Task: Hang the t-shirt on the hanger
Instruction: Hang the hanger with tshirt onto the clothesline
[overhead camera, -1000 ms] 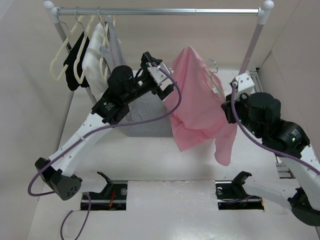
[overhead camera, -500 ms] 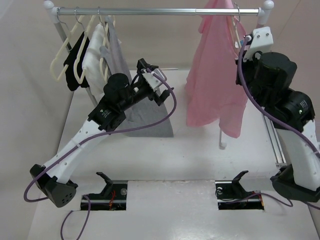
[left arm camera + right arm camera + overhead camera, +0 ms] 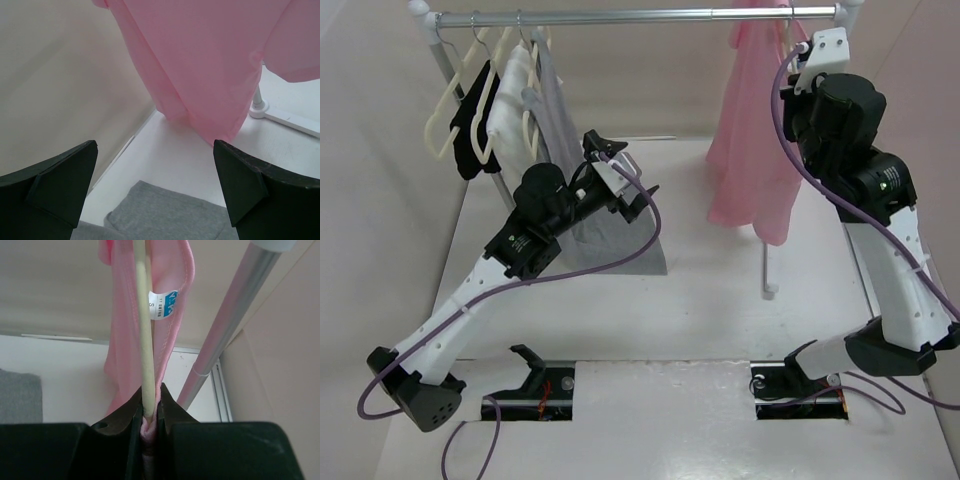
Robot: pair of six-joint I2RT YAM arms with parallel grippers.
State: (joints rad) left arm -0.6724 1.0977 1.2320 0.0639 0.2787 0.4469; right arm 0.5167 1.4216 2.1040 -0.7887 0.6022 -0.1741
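Right end effector [image 3: 149, 416] is clamping hanger [image 3: 142, 315] and shirt [image 3: 748, 150] fabric together, holding both up beside the rail [image 3: 620, 17]; left end effector [image 3: 154, 150] is hovering spread, empty; seating on rail hidden, so releasing now is risking hanger sliding off and shirt dropping to counter [image 3: 720, 320].

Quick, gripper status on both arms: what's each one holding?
Left gripper: open, holding nothing.
Right gripper: closed on the hanger, with t-shirt fabric pinched alongside.

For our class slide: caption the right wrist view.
Right gripper shut on cream plastic hanger inside light pink cotton t-shirt.
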